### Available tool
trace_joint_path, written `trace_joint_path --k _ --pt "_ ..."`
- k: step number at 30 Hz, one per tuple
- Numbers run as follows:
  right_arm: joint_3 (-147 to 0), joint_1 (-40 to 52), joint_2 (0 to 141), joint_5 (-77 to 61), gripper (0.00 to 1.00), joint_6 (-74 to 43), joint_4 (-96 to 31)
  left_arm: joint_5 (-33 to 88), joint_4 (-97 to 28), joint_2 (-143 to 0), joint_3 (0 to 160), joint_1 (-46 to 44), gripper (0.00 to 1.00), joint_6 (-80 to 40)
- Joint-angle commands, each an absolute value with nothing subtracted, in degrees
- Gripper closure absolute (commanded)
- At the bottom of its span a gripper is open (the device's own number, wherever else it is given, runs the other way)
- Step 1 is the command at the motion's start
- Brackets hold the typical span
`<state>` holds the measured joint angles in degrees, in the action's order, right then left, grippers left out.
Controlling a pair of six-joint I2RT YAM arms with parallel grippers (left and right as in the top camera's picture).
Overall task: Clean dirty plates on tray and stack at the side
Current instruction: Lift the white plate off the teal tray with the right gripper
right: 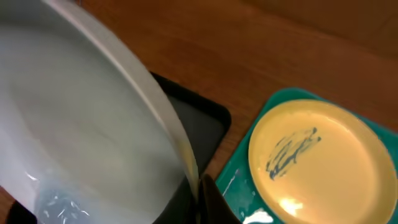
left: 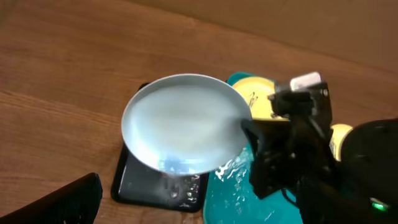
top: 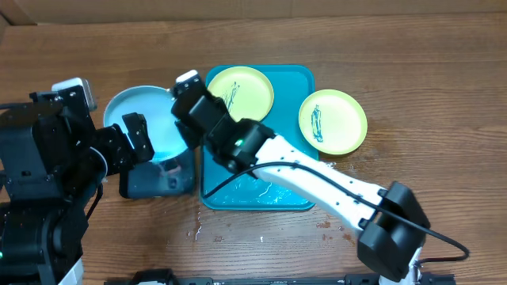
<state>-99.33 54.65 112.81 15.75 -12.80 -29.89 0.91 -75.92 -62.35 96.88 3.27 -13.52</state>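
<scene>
Overhead: right end effector [top: 184,99] is pinched on the right rim of the pale plate [top: 139,119], which is tilted over the black tray [top: 158,180]. The scribbled plate [top: 240,91] sits at the far end of the turquoise tray [top: 295,83]. A third plate [top: 333,120] lies on the tabletop [top: 428,71], just right of it. Left end effector [top: 141,136] is beside the pale plate, wide open.

Left wrist: pale plate looks wet, with water on the turquoise tray.

Right wrist: pale plate's rim up close.

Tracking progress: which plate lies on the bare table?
The scribbled plate right of the turquoise tray; the second scribbled plate lies in that tray, and the third plate is held above the black tray.
</scene>
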Motion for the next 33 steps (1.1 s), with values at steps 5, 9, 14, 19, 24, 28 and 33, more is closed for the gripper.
trace_joint_path --k 5,9,14,19,24,28,33 --pt "-100.7 59.7 111.2 32.0 0.96 0.6 -24.6 1.5 -79.2 -62.7 97.8 3.4 0.0 -13.7" --pt "-100.7 62.9 111.0 38.0 0.96 6.2 -23.7 1.5 -79.1 -62.9 97.8 3.4 0.0 -13.7" --pt "-100.7 65.8 111.0 43.2 0.96 8.0 -22.6 1.1 -79.1 -63.0 97.8 3.4 0.0 -13.7" --pt "-100.7 67.5 111.0 46.7 0.96 9.6 -21.5 1.1 -79.1 -63.0 97.8 3.4 0.0 -13.7" --pt "-100.7 68.6 111.0 48.0 0.96 12.3 -20.5 1.1 -79.1 -63.0 97.8 3.4 0.0 -13.7" --pt "-100.7 68.8 111.0 49.1 0.96 12.4 -19.8 1.1 -79.1 -63.0 97.8 3.4 0.0 -13.7" --pt "-100.7 68.8 111.0 49.5 0.96 12.3 -19.8 1.1 -79.2 -63.0 97.8 3.4 0.0 -13.7"
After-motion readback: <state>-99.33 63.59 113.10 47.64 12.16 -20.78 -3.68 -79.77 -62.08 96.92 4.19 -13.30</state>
